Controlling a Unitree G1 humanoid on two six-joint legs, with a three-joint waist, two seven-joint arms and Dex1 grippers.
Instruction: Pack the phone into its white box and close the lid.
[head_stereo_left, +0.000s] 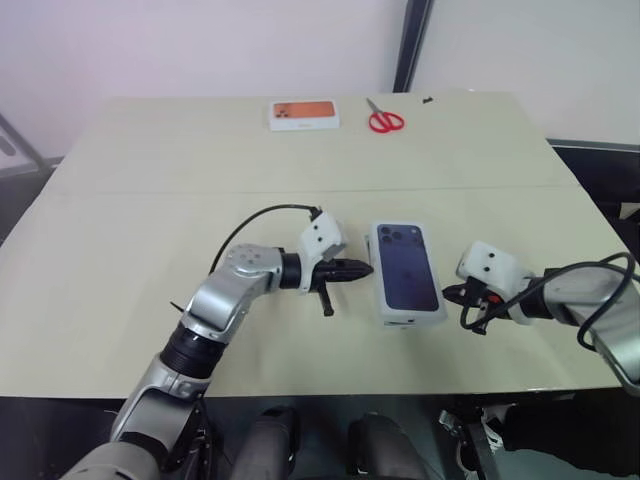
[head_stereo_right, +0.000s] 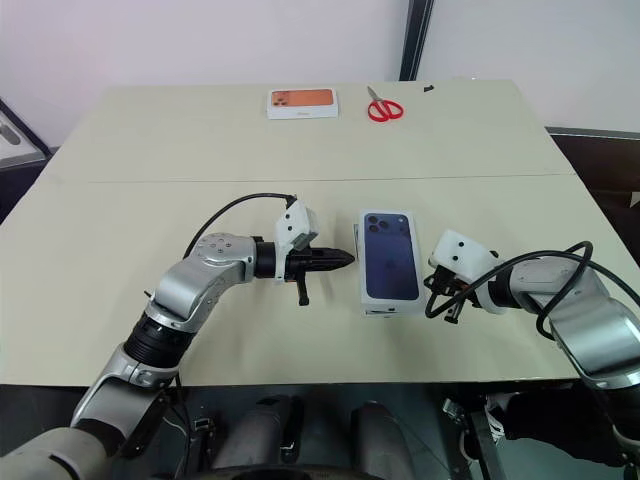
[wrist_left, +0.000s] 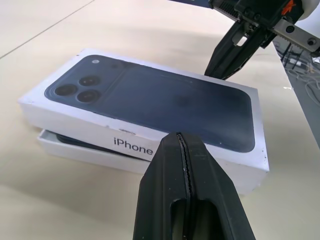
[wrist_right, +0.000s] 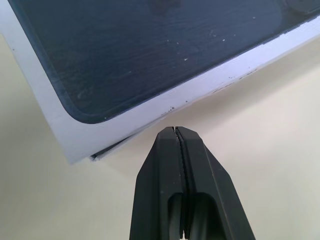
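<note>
The left claw (head_stereo_left: 362, 268) hangs over the table (head_stereo_left: 120, 260) with its two black fingers pressed tight together and nothing between them. Its tip points sideways at the lid (head_stereo_left: 408, 268), which lies just to its right, close but apart.

The lid, with the dark phone picture facing up, sits on the box (wrist_left: 75, 149) but not squarely: in the left wrist view the lid rides slightly askew and raised, so the box's white rim pokes out beneath it at the camera-cluster end. A dark strip inside that exposed rim (wrist_left: 75, 142) is probably the phone, though too little shows to be sure.

The right claw (head_stereo_right: 446, 293) is just right of the lid, angled down towards the lid's near right corner. Its fingers are also fully closed and empty; in the right wrist view the tip stands just off the lid's white edge, not touching.

Far beyond both claws, near the table's back edge, lie a white box with an orange picture (head_stereo_left: 303, 114) and, right of it, red scissors (head_stereo_left: 384, 120).
</note>
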